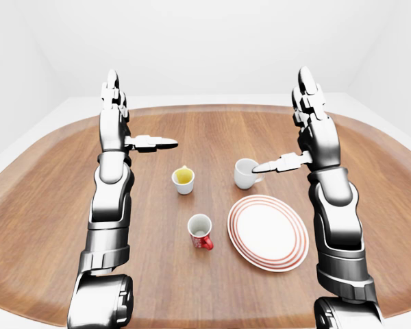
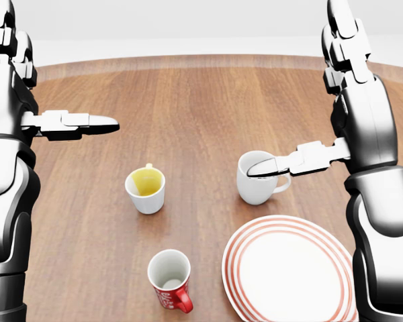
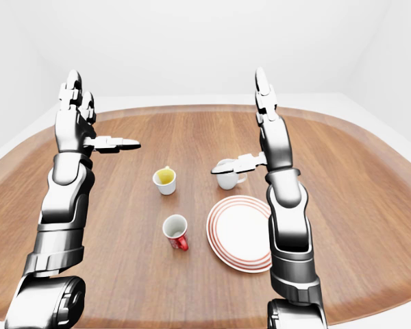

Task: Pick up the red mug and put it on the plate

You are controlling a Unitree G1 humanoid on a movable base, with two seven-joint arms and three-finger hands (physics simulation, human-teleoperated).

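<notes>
Wooden table [image 1: 205, 130]: fills most of the left-eye view, rounded edge, white room behind. Left hand [image 1: 120, 116], upper left: raised well above the tabletop, fingers straight and apart, thumb pointing toward frame centre, holding nothing. Right hand [image 1: 308, 120], upper right: likewise raised, fingers spread, thumb tip overlapping the white mug's rim in view; contact cannot be told. Red-ringed plate [image 1: 268, 232], lower right of centre: bare. White mug [image 2: 256, 177], just above the plate. Yellow-lined cup [image 2: 146, 189], centre. Red mug [image 2: 170, 279], lower centre of the head view: upright on the table, just left of the plate, ungrasped. Progress judged: nothing done; reach, grasp, lift and placement all remain.
</notes>
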